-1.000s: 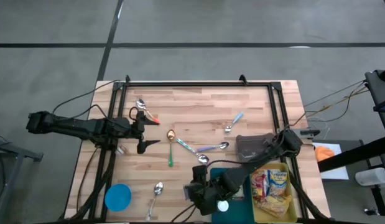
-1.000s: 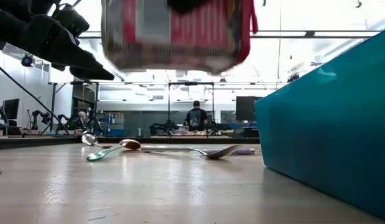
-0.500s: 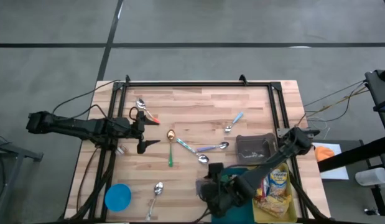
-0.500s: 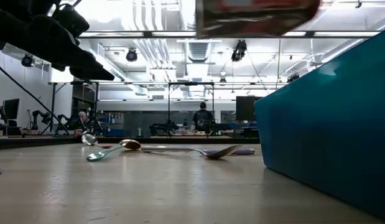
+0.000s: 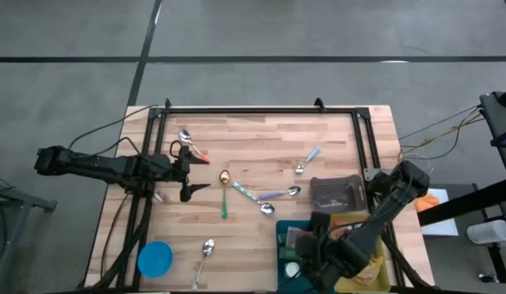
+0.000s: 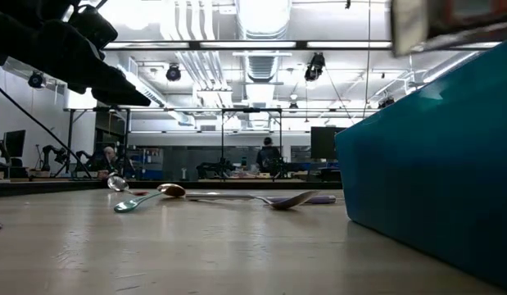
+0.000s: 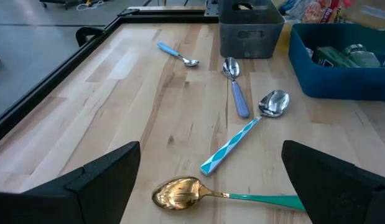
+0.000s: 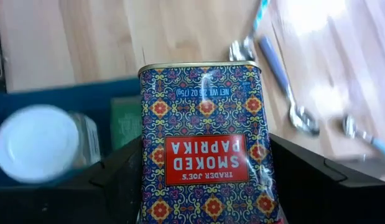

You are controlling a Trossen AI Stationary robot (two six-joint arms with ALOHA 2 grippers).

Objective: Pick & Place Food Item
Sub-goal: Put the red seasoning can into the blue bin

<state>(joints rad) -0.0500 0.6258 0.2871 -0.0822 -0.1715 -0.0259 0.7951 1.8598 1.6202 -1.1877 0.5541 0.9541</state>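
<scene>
**Paprika tin held over the blue bin**

High view: the right gripper (image 5: 306, 255) hangs over the far part of the blue bin (image 5: 282, 231) at the desk's near right corner, and the tin it carries is hard to make out from above. Behind the bin stands a grey tub (image 5: 338, 193). Snack packets (image 5: 369, 255) fill a yellow tray at the bin's right side. The left gripper (image 5: 190, 169) waits over the left part of the wooden desk (image 5: 253, 139), its jaws spread wide with nothing between them. Spoons are scattered between the arms: a gold spoon with a green handle (image 5: 224, 192), a spoon with a patterned handle (image 5: 254, 198), a purple-handled spoon (image 5: 283, 193) and a light-blue spoon (image 5: 306, 160). A blue lid (image 5: 155, 259) and a plain spoon (image 5: 205, 254) lie near the front left corner.

Low view: the bin's blue wall (image 6: 433, 164) fills the right side, and the underside of the tin (image 6: 450, 24) shows above it, clear of the rim. A person (image 6: 269, 157) stands far back in the room.

Left wrist view: the spread fingers (image 7: 74, 183) frame the gold spoon (image 7: 180, 193) on the desk, with the grey tub (image 7: 250, 28) and the bin (image 7: 341, 68) beyond.

Right wrist view: the jaws are clenched on the smoked paprika tin (image 8: 208, 149), one finger against each side. Below it lie a white-capped jar (image 8: 40, 144) and a green packet (image 8: 125, 121) inside the bin.
</scene>
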